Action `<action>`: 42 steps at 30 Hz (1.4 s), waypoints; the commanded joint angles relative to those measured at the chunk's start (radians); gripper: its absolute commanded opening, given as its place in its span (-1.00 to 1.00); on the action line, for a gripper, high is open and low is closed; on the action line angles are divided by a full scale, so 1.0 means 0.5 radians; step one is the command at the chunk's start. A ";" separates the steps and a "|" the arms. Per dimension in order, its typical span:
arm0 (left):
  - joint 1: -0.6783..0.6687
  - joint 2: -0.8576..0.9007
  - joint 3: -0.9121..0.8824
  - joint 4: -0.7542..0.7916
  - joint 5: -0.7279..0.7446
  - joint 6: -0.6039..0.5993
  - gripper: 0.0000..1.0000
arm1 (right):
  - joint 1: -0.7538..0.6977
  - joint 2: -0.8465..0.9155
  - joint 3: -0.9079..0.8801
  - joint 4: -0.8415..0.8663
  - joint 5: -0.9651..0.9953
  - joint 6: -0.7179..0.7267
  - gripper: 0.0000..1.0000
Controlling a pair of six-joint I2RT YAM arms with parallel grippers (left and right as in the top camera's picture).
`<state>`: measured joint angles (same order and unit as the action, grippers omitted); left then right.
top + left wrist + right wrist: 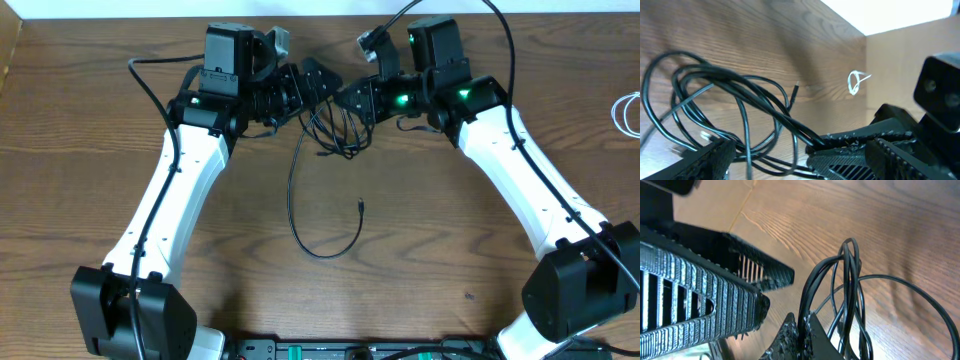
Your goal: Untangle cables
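Observation:
A bundle of black cables (336, 128) lies between the two arms at the back of the table. One long strand curves down and ends in a small plug (360, 207). My right gripper (347, 100) is shut on several looped strands of the black cables (850, 275), which pass between its fingertips (812, 330). My left gripper (316, 92) is open right beside it. Its fingers (707, 160) straddle the loops of the cables (740, 95) without pinching them. A white cable (628, 112) lies coiled at the far right edge.
The two grippers nearly touch; the left gripper's ribbed finger (700, 290) fills the left of the right wrist view. The small white coil (856, 82) shows far off in the left wrist view. Bare wooden table (420, 250) spreads in front.

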<state>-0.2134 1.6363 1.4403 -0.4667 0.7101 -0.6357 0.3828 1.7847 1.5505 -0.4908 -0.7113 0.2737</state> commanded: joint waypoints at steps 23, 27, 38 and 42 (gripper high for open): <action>-0.005 0.023 -0.020 0.389 -0.111 -1.270 0.49 | 0.059 -0.001 0.003 0.430 -0.217 0.484 -0.98; -0.005 0.024 -0.020 0.423 -0.111 -1.306 0.29 | 0.063 -0.001 0.003 0.430 -0.214 0.485 -0.98; -0.004 0.023 -0.020 0.607 -0.111 -1.343 -0.85 | 0.063 -0.001 0.003 0.421 -0.211 0.543 -0.98; 0.002 0.023 -0.020 0.626 -0.141 -1.221 -0.85 | 0.035 -0.001 0.003 0.377 -0.098 0.539 -0.60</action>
<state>-0.2176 1.6428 1.4307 -0.1669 0.6548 -1.3048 0.4088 1.7847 1.5501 -0.2829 -0.7902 0.5350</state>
